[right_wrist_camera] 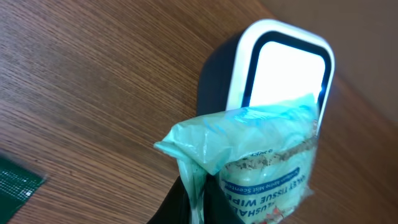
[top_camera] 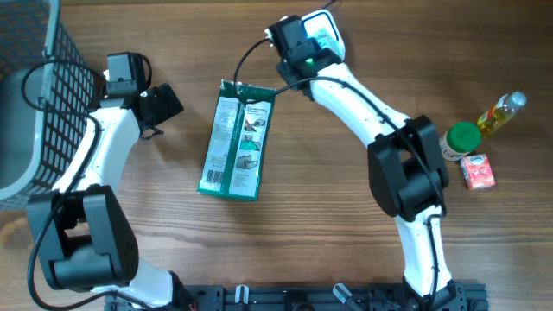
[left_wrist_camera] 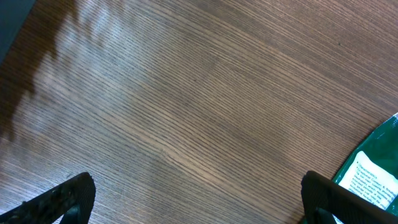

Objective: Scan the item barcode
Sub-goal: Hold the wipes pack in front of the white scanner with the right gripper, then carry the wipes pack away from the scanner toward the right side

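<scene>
My right gripper (right_wrist_camera: 200,202) is shut on the crimped edge of a pale green pack of tissue wipes (right_wrist_camera: 267,155). The pack hangs right in front of the lit window of the white-rimmed barcode scanner (right_wrist_camera: 286,68). From overhead, the right gripper (top_camera: 298,47) is at the back of the table beside the scanner (top_camera: 327,30). A flat green pouch (top_camera: 238,138) lies on the table in the middle. My left gripper (top_camera: 160,104) hovers to its left, open. In the left wrist view the left gripper (left_wrist_camera: 199,196) holds nothing, with a corner of the green pouch (left_wrist_camera: 373,174) at the right.
A black wire basket (top_camera: 52,78) stands at the far left. At the right edge stand a bottle of yellow liquid (top_camera: 501,112), a green-lidded jar (top_camera: 462,138) and a small red box (top_camera: 478,171).
</scene>
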Action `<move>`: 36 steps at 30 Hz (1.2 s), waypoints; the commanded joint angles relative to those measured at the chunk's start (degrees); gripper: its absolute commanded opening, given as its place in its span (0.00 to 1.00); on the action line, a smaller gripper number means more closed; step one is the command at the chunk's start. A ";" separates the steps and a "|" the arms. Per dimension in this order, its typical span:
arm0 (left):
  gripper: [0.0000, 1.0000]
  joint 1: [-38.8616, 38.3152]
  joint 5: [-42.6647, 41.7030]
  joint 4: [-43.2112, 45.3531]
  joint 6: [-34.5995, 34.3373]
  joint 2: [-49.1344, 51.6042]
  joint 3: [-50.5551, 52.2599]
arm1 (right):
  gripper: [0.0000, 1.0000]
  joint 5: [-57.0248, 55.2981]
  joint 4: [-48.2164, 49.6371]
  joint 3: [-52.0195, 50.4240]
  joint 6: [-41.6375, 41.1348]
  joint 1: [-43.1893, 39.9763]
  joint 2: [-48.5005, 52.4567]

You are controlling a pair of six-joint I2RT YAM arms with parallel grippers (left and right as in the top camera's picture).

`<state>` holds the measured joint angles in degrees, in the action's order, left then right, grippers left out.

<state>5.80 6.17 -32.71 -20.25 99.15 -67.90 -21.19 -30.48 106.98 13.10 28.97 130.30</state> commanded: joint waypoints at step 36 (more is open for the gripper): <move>1.00 0.33 0.33 0.17 0.11 0.17 -0.48 | 0.04 14.43 -50.51 -20.39 -11.74 -9.57 -28.61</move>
<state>5.80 6.15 -32.73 -20.25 99.15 -67.90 -7.70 -81.49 91.98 2.13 19.55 100.82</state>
